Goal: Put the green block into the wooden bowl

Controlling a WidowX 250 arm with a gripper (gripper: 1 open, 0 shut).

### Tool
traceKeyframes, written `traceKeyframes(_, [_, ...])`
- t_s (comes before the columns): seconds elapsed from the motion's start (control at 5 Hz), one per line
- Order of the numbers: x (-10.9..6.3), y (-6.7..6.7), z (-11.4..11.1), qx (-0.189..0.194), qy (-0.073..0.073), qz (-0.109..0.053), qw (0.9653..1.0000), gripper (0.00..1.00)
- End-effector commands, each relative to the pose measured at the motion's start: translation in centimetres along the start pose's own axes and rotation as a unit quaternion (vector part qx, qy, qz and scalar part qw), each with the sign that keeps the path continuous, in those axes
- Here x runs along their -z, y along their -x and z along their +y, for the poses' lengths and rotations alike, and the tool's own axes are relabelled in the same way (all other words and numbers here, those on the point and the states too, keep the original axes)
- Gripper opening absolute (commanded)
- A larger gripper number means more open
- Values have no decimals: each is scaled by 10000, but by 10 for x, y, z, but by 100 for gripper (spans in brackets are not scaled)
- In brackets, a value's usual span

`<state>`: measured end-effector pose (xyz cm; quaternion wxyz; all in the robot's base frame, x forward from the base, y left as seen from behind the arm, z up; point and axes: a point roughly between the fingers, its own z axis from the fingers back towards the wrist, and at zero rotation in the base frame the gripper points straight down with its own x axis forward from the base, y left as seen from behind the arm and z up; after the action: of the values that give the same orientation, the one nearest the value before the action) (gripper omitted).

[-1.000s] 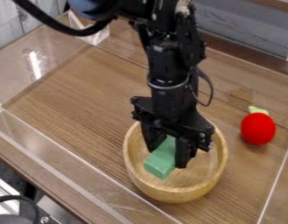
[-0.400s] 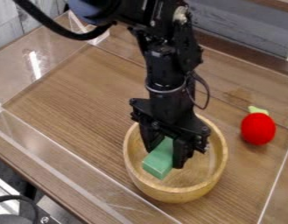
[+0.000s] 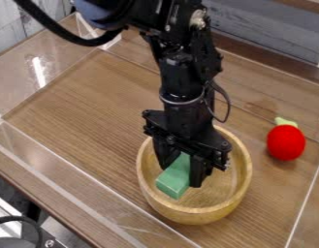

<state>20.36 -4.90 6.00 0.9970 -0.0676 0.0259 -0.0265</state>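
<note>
The green block [image 3: 176,180] stands tilted inside the wooden bowl [image 3: 235,190], its lower end near the bowl's floor. My gripper [image 3: 188,167] points straight down into the bowl, shut on the block's upper part, with the black fingers on either side of it. The bowl is light tan, round and thick-rimmed, and sits at the front of the wooden table. The arm hides the bowl's far rim and whether the block touches the bottom.
A red strawberry-like toy [image 3: 286,141] lies on the table to the right of the bowl. Clear plastic walls [image 3: 71,184] border the wooden tabletop along the front and left. The black arm [image 3: 175,48] rises from the bowl toward the upper left.
</note>
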Motion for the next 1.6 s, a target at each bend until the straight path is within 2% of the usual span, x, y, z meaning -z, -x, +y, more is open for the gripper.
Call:
traceKeyframes(0.0, [-3,-3,3,-26,-21,-97,9999,0])
traceKeyframes(1.0, [0,-4,8,-52,-49,-89,9999,0])
traceKeyframes(1.2, [0,-4,9,-62,-49,-87,9999,100])
traceKeyframes(1.4, [-4,-4,10,-68,-35,-66,9999,100])
